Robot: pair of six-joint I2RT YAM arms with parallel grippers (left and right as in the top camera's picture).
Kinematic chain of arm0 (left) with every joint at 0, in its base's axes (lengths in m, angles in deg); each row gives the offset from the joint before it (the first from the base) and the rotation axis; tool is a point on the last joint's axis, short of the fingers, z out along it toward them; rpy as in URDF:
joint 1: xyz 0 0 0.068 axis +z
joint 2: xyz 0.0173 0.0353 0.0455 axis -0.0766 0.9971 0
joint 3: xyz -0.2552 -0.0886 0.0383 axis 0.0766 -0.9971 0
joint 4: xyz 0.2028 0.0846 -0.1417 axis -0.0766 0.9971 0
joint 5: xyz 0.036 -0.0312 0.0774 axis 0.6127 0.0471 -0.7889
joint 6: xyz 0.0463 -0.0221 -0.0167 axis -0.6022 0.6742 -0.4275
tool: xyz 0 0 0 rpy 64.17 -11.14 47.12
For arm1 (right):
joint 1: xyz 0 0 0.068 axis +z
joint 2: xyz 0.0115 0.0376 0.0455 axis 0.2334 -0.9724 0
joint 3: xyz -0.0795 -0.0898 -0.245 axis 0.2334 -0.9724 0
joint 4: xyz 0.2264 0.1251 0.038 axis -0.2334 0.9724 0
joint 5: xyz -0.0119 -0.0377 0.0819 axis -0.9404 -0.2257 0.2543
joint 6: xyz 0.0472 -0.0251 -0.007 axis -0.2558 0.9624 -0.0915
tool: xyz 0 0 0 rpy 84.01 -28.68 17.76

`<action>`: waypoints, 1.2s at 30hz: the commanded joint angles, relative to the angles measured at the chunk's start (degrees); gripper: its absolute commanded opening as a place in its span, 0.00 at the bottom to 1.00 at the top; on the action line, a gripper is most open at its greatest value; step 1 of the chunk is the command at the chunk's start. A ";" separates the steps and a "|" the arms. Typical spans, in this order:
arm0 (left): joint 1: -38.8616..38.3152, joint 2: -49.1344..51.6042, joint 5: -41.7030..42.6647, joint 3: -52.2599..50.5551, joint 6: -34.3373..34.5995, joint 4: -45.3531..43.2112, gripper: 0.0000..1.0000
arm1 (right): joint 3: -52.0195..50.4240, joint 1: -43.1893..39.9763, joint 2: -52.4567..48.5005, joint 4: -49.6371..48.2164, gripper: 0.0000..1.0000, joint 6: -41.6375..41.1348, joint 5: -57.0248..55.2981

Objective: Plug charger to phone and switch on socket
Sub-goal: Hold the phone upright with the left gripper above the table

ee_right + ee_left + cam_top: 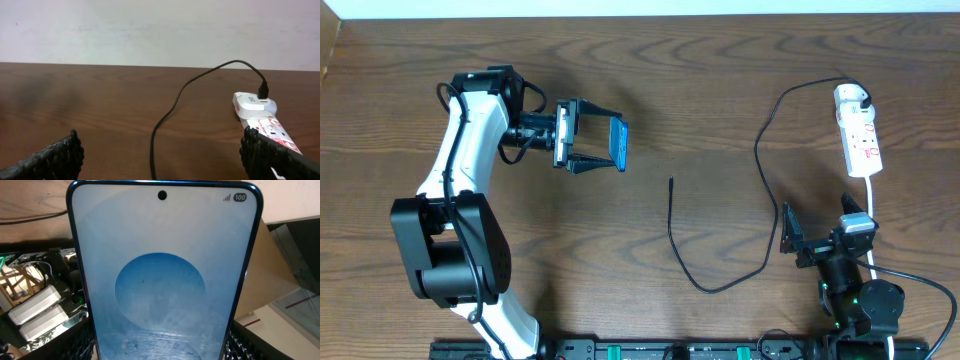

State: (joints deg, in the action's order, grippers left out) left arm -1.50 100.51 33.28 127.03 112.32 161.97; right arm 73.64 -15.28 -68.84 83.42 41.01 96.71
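My left gripper point(596, 146) is shut on the phone point(618, 143) and holds it up on edge above the table at the upper left. In the left wrist view the phone point(162, 275) fills the frame, its pale blue screen with a darker circle between the fingers. The charger point(758, 150) is a thin black cable running from the socket point(859, 130) in a loop to its free plug tip point(671, 181) at the table's middle. My right gripper point(788, 237) is open and empty at the lower right, with the cable point(161, 125) on the table to its left and the socket point(260, 112) ahead to the right.
The socket's white cord point(873, 205) runs down beside the right arm. A pale wall point(150, 30) stands behind the table's far edge. A black rail point(650, 350) lies along the front edge.
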 commanded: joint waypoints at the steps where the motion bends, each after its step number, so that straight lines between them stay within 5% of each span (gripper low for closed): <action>1: 0.07 -1.51 2.82 0.33 0.50 0.37 0.08 | -0.07 0.74 0.42 0.33 0.99 -0.13 -0.20; 30: 0.07 -1.51 2.08 0.33 -2.14 0.35 0.08 | -0.07 0.74 0.42 0.33 0.99 -0.13 -0.20; 36: 0.07 -1.51 -6.64 0.33 -2.27 -0.09 0.07 | -0.07 0.74 0.42 0.33 0.99 -0.13 -0.20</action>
State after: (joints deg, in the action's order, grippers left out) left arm -1.50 100.51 30.63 127.03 110.81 161.80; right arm 73.64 -15.28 -68.84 83.42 41.04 96.71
